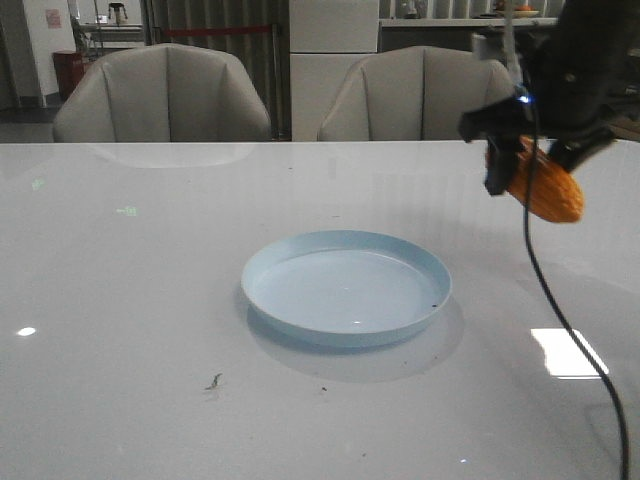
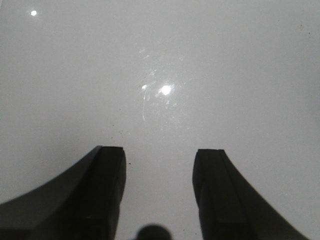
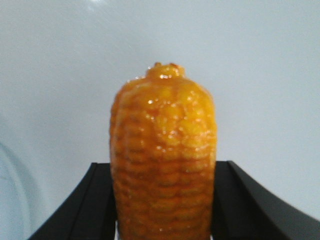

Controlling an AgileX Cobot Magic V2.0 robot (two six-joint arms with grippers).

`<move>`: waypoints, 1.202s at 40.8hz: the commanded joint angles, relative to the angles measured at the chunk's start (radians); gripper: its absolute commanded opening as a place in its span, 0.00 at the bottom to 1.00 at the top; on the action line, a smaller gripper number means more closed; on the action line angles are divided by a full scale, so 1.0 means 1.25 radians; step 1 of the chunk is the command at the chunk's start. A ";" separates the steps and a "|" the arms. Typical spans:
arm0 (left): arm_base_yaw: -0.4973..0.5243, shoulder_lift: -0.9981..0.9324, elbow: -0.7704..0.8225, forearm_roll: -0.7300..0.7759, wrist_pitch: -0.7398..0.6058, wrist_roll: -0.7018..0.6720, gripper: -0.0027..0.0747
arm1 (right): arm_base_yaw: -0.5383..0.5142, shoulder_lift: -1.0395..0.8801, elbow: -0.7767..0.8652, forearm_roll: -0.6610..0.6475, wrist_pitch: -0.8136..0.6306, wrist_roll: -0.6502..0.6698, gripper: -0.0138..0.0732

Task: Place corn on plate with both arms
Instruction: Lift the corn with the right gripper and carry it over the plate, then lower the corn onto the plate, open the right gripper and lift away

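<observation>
Corn, a bright orange cob [image 3: 163, 160] with bumpy rows of kernels, is pinched tight between the black jaws of the right gripper [image 1: 520, 165]. It hangs tilted in the air, up above the white shiny counter [image 1: 130, 330], to the right of the round pale blue plate [image 1: 346, 287]. The plate lies flat with nothing on it. The left gripper [image 2: 159, 172] has its jaws about half open over bare counter. Two grey chairs [image 1: 165, 95] stand behind.

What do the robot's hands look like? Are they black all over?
Mostly. The left gripper has two dull black fingers, curved outside and flat-tipped. The right gripper has the same black fingers. In the front view its arm is bulky and black, with a small blue light and a thin black cable hanging down.
</observation>
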 commanded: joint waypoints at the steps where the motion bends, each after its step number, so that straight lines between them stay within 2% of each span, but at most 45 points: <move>1: 0.003 -0.017 -0.023 0.003 -0.051 -0.008 0.53 | 0.063 -0.049 -0.083 0.003 -0.018 -0.022 0.34; 12: 0.003 -0.017 -0.023 0.003 -0.051 -0.008 0.53 | 0.233 -0.020 -0.111 0.002 -0.015 -0.084 0.34; 25: 0.003 -0.017 -0.023 0.003 -0.051 -0.008 0.53 | 0.267 0.051 -0.109 0.003 -0.009 -0.084 0.36; 29: 0.003 -0.017 -0.023 0.003 -0.049 -0.008 0.53 | 0.267 0.077 -0.109 0.007 -0.001 -0.084 0.43; 36: 0.003 -0.017 -0.023 0.003 -0.050 -0.008 0.53 | 0.267 0.116 -0.109 0.022 0.004 -0.084 0.64; 39: 0.003 -0.017 -0.023 0.002 -0.049 -0.008 0.53 | 0.267 0.122 -0.109 0.023 0.007 -0.084 0.70; 49: 0.003 -0.017 -0.023 0.002 -0.048 -0.008 0.53 | 0.267 0.122 -0.112 0.024 0.018 -0.084 0.73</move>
